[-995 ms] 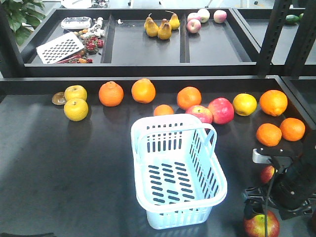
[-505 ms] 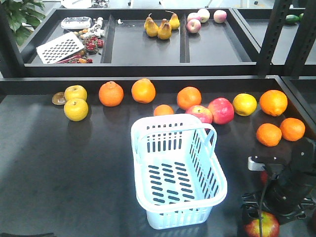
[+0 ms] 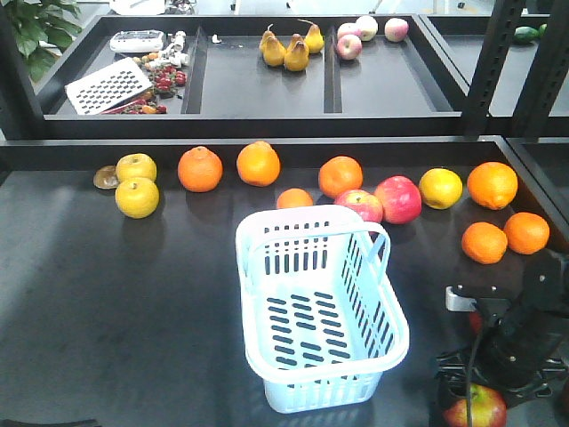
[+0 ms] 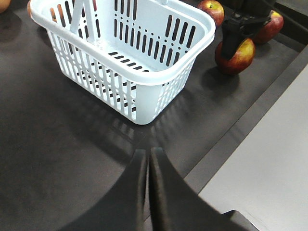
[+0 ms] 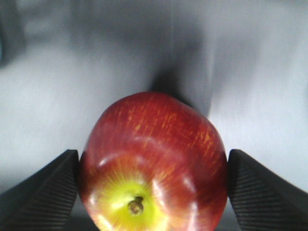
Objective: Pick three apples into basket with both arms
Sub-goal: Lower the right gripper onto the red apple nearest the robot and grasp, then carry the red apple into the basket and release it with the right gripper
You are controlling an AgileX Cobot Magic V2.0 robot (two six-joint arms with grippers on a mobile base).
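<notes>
Dark red apple (image 3: 476, 407), right of basket (image 3: 245, 294) near corner, straddled by right gripper (image 5: 152, 159) (gripped or merely flanked: cannot tell), sunk lower than a second ago. Left gripper (image 4: 147, 161) pressed closed, before basket.

You're looking at what seems a mock grocery display: black shelf trays (image 3: 89, 267) hold loose oranges (image 3: 200, 169) and pears (image 3: 296, 53), with a plastic shopping basket (image 3: 320, 387).
</notes>
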